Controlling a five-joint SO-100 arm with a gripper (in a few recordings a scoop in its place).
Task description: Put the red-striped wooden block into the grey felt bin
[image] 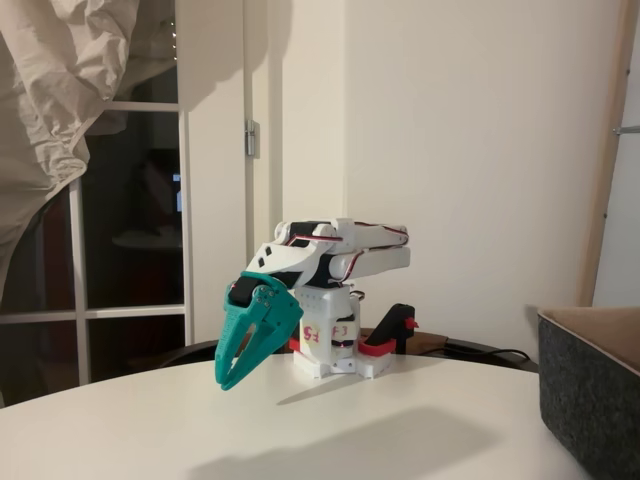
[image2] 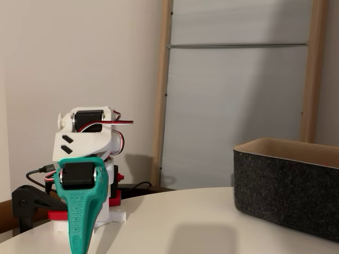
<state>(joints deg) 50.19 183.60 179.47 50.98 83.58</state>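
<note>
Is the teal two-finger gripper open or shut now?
Shut: in a fixed view the teal gripper's fingers meet at one tip, nothing between them, just above the white table.

The white arm (image: pixel 335 255) is folded low over its base (image: pixel 335 345), upper links lying nearly level and doubled back on each other. From the wrist the teal gripper (image: pixel 232 375) slants down toward the left in a fixed view, its fingers drawn together to a narrow point, tips hanging just above the table. In a fixed view the gripper (image2: pixel 78 244) points down toward the camera, seen edge-on
</note>
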